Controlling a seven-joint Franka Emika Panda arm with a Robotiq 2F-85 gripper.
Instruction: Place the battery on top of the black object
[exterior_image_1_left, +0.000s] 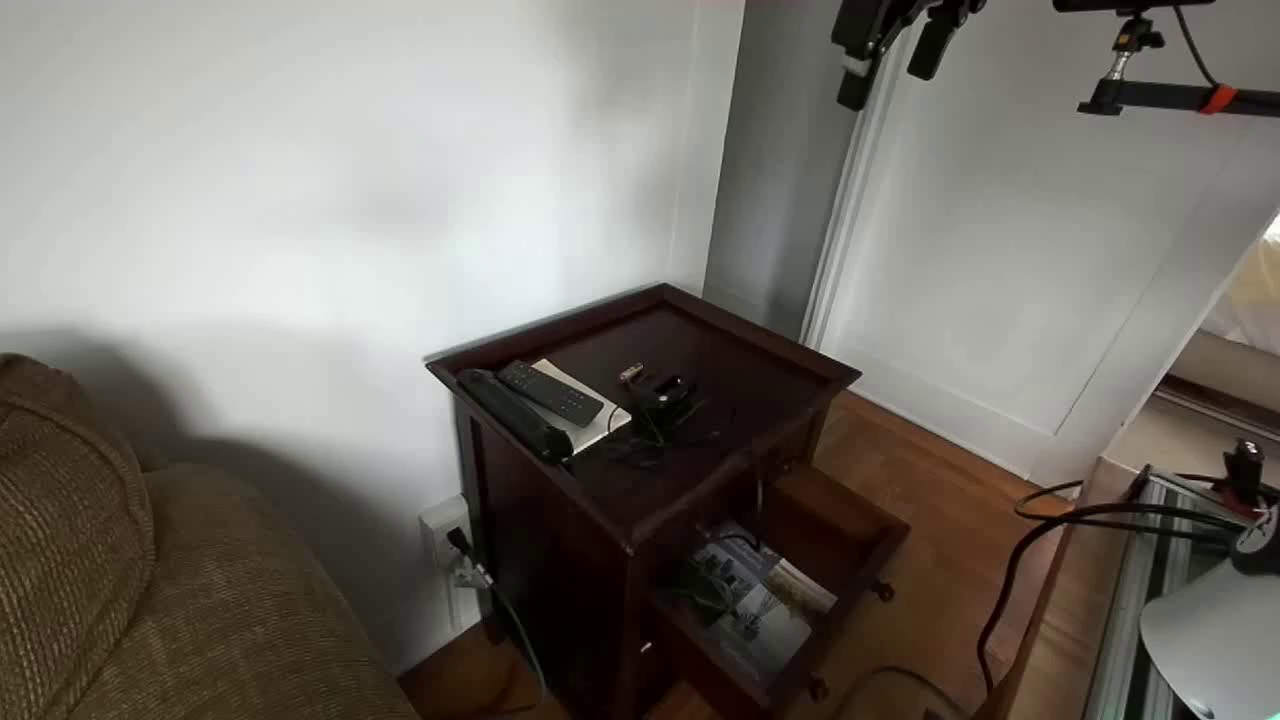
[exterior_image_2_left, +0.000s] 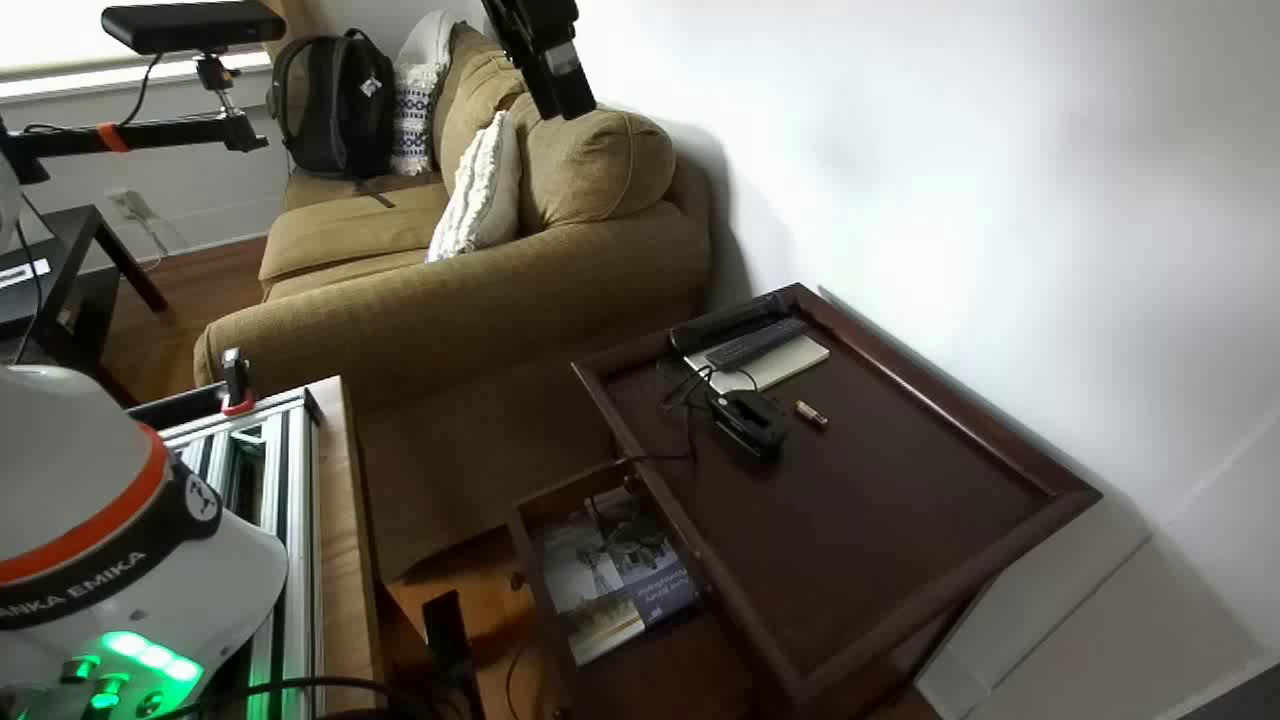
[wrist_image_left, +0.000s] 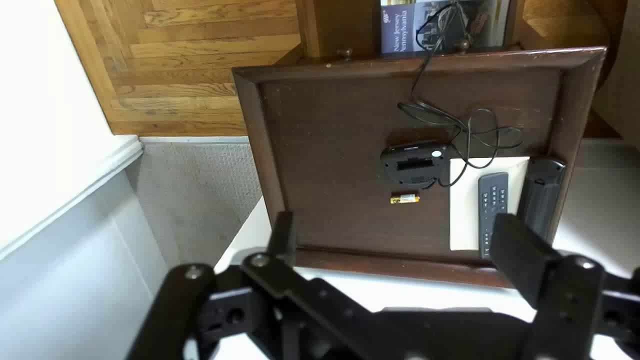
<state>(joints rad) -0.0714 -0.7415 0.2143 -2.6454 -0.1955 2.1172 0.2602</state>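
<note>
We see the gripper (wrist_image_left: 395, 227), spread and empty, well above the black device (wrist_image_left: 416, 164); the battery (wrist_image_left: 405, 199) lies just beside that device and, being round, may roll if nudged off-centre.

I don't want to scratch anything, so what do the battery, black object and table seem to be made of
The battery is probably metal, sleeved in a smooth wrap with yellow and pale bands. The black object seems hard plastic, faintly shiny, from its moulded recess and glints. The table looks like dark, glossy wood: mitred rim, highlights; solid or veneer, I can't tell.
</note>
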